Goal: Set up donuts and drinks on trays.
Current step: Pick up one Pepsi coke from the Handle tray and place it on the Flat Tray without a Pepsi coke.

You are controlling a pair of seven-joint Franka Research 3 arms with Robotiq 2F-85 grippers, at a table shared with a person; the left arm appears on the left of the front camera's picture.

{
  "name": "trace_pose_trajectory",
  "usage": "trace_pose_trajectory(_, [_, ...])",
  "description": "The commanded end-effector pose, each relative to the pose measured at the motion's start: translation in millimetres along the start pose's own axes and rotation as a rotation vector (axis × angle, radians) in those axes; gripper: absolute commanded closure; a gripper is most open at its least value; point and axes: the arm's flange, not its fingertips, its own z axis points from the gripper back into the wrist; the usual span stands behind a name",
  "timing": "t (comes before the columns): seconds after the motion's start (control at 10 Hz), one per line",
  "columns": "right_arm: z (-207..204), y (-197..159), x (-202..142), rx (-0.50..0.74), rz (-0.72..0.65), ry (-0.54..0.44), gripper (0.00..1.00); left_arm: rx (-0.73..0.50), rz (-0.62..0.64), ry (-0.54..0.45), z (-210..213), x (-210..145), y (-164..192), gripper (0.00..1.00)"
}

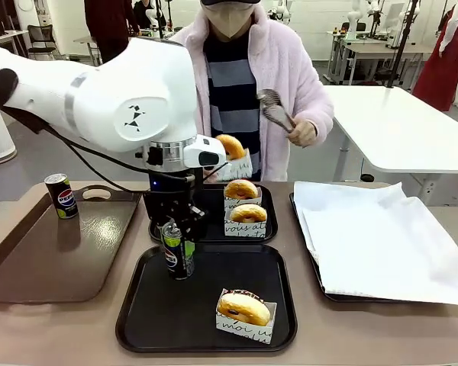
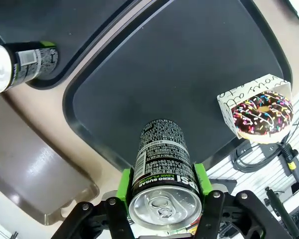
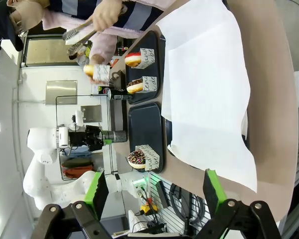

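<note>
Right gripper (image 3: 154, 191): jaws wide apart with nothing between them, on the robot's side of the table.
Near tray (image 1: 160, 313): one sprinkled donut (image 1: 244, 308) in its paper sleeve at the front right corner; the rest of the tray is bare.
Left gripper (image 2: 162, 186): jaws closed on a can (image 1: 179, 252) just under its top. The can is upright over the back left part of the near tray. I cannot tell if its bottom touches the tray.
Risk one: the jaws may open while the can hangs above the tray or sits partly on the raised rim (it is close to that edge). Then I think it may tip and roll toward the sprinkled donut.
Risk two: if the fingers do not lift away straight, they could drag the can over.
Far tray (image 1: 214, 221): two donuts (image 1: 241, 189) in sleeves, and a second can (image 2: 20, 62) seems to stand in one corner.
Person (image 1: 237, 84): holds another donut (image 1: 230, 146) above the far tray, just beside the left arm, and tongs (image 1: 275, 110) in the other hand.
Risk three: hand and arm could bump if both move at once.
</note>
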Motion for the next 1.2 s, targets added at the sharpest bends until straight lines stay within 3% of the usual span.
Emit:
trace_pose_trajectory(0.0, [1,1,0,0.012,0.008,-0.005,0.00,-0.017,-0.002,0.038,0,6,-1,0.42])
trace_pose_trajectory(0.2, [1,1,0,0.012,0.008,-0.005,0.00,-0.068,-0.100,0.090,20,-40,5,0.42])
trace_pose_trajectory(0.4, [1,1,0,0.012,0.008,-0.005,0.00,-0.101,-0.283,0.081,56,-137,-5,0.42])
trace_pose_trajectory(0.5, [1,1,0,0.012,0.008,-0.005,0.00,-0.049,-0.336,0.028,69,-170,-16,0.42])
trace_pose_trajectory(0.6, [1,1,0,0.012,0.008,-0.005,0.00,-0.010,-0.348,0.019,71,-180,-20,0.42])
trace_pose_trajectory(1.0, [1,1,0,0.012,0.008,-0.005,0.00,-0.016,-0.305,-0.028,71,-163,-15,0.42])
trace_pose_trajectory(1.1, [1,1,0,0.012,0.008,-0.005,0.00,0.049,-0.226,-0.171,61,-143,-15,0.42])
